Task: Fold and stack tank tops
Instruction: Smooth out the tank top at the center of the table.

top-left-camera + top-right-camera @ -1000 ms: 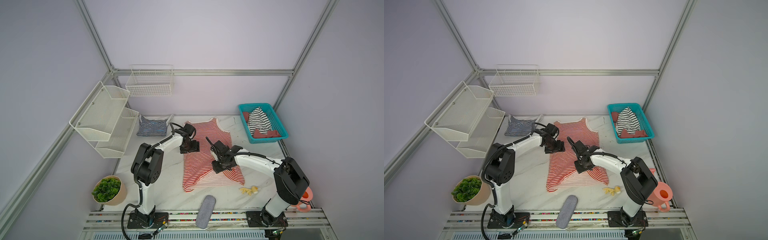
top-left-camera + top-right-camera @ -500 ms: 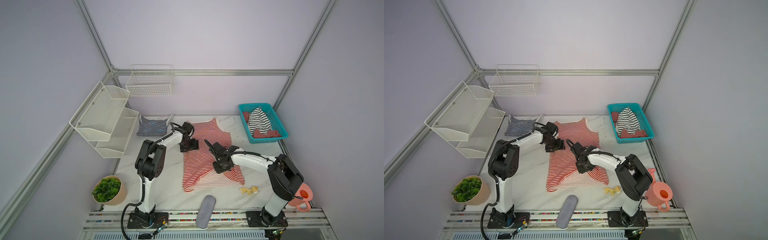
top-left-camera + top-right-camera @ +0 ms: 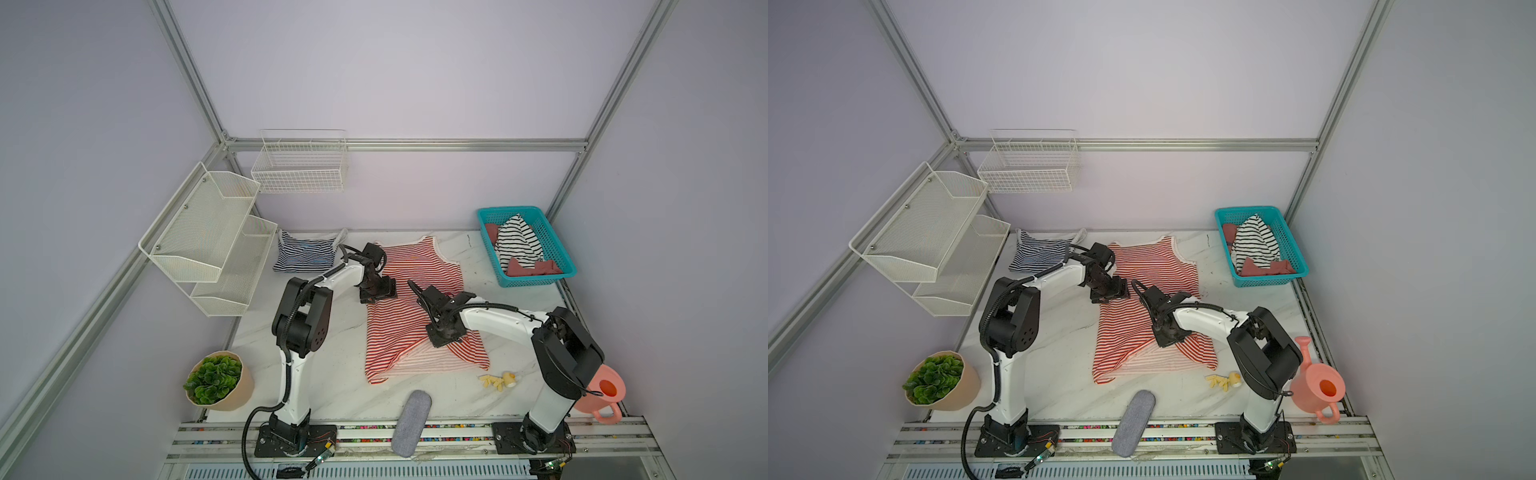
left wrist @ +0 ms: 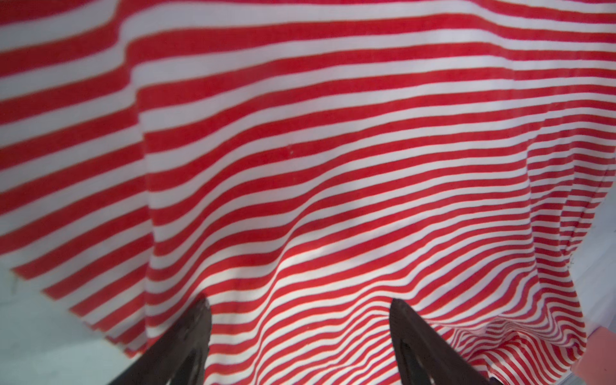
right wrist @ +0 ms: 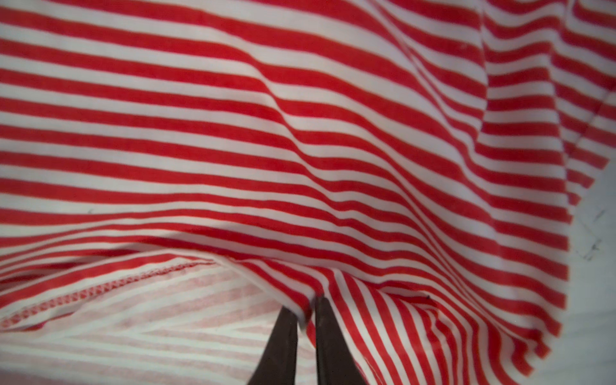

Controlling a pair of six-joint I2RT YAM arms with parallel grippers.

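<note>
The red-and-white tank top (image 3: 415,266) (image 3: 1150,266) lies spread on the marble table, its near hem turned up so the pale inner side shows. My left gripper (image 3: 378,296) (image 3: 1111,293) rests open on the top's left edge; in the left wrist view its gripper (image 4: 300,301) straddles flat striped cloth (image 4: 300,150). My right gripper (image 3: 441,341) (image 3: 1163,340) is shut on a pinched fold of that top near the hem, as the right wrist view shows for the gripper (image 5: 305,308) and cloth (image 5: 233,133). The navy-and-white tank top (image 3: 305,257) (image 3: 1038,257) lies folded at the back left.
A teal basket (image 3: 536,282) at the back right holds a black-and-white striped garment and reddish cloths. A grey felt case (image 3: 411,424) lies at the front edge, a small yellow toy (image 3: 498,380) and pink watering can (image 3: 602,395) front right, a potted plant (image 3: 218,382) front left, white wire shelves (image 3: 208,241) left.
My right gripper's jaws have closed on the red-and-white fabric. The left gripper has stayed open in about the same place on the top's left edge.
</note>
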